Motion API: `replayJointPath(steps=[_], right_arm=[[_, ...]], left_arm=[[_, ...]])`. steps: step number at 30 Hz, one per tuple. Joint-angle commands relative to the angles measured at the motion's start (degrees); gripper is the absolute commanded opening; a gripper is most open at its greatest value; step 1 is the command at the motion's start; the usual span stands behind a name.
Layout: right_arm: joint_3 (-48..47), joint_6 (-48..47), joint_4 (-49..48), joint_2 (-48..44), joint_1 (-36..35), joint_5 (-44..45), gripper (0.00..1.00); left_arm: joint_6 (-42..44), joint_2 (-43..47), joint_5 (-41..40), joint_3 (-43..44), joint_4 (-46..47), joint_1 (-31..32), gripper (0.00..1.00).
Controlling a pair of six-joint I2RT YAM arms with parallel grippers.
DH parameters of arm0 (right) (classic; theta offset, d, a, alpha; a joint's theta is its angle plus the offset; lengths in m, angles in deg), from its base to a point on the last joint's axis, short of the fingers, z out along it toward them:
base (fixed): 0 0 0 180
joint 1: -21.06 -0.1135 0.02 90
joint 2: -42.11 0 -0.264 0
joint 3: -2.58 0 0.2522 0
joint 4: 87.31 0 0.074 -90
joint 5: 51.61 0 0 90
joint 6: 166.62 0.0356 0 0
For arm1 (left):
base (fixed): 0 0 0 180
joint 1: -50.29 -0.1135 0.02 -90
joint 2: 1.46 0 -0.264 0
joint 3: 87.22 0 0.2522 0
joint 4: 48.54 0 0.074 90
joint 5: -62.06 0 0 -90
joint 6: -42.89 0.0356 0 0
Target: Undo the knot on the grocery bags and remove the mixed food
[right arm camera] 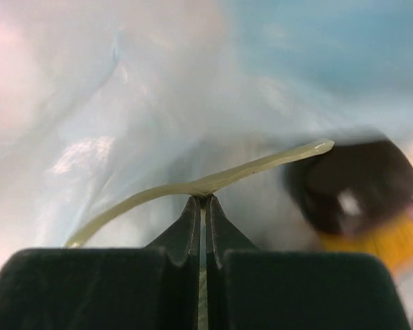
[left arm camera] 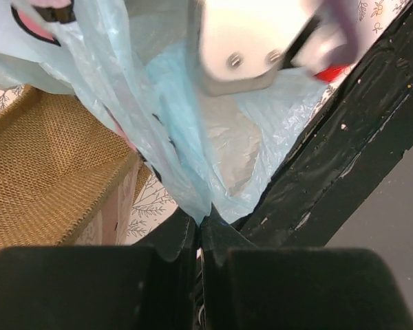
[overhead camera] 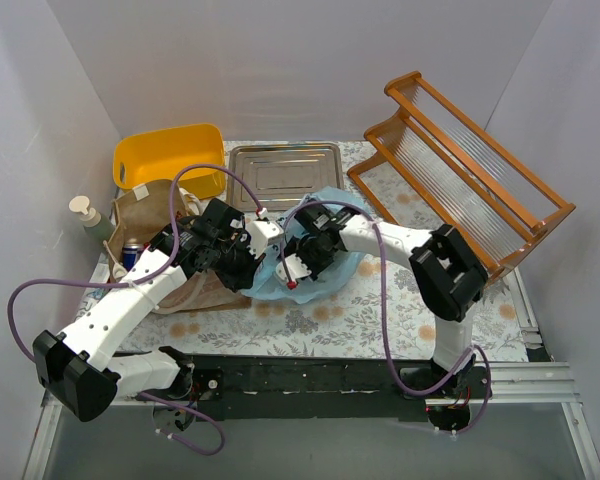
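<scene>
The light blue plastic bag (overhead camera: 280, 285) lies just in front of the metal tray (overhead camera: 285, 170), with the brown woven bag (overhead camera: 145, 212) at its left. The left gripper (left arm camera: 201, 221) is clamped tight on a fold of the blue bag's film. The right gripper (right arm camera: 203, 198) is likewise closed, nipping a thin pale strip (right arm camera: 248, 173) amid the blue film (whether it is part of the bag is unclear).

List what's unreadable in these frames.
- Knot of the blue bag: top view, left arm and right arm cover it.
- Dark round thing: right wrist view, blurred, unidentifiable.
- Pale strip pinched by right fingers: stem or plastic, cannot tell.
- Woven bag interior: top view, left arm overlaps; only a can shows.
</scene>
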Motion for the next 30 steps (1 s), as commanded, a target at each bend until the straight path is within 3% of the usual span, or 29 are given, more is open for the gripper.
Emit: replayJointPath(steps=[1,6,13,15,16,19,23,30], right_arm=[[1.1,9.3,2.8,-11.9,2.4,-6.5,0.01],[5.9,14.0,2.5,-21.8,2.6,-10.6,0.01],[7.8,24.3,-2.5,-26.1,1.6,-12.1,0.01],[7.9,27.7,-3.4,-24.7,0.2,-11.9,0.08],[7.5,29.1,-4.3,-24.0,-0.3,-12.0,0.19],[8.0,35.7,-7.5,-20.5,-3.6,-9.7,0.25],[8.8,43.5,-16.7,-14.2,-6.4,0.7,0.24],[6.7,46.3,-20.6,-6.7,-7.6,6.5,0.23]], left_arm=[[1.0,1.9,-1.0,-1.0,0.9,-0.2,0.00],[1.2,1.6,-0.8,-0.7,1.3,-0.2,0.00],[1.3,1.1,-0.9,-0.2,2.0,-0.2,0.00],[1.3,0.8,-0.7,0.1,2.1,-0.2,0.00],[1.2,0.7,-0.8,0.2,2.1,-0.2,0.00],[1.2,0.6,-0.7,0.4,1.9,-0.2,0.00],[1.3,1.5,-0.5,0.1,0.3,-0.2,0.00],[2.1,4.8,-1.9,-1.9,-1.5,-0.2,0.00]])
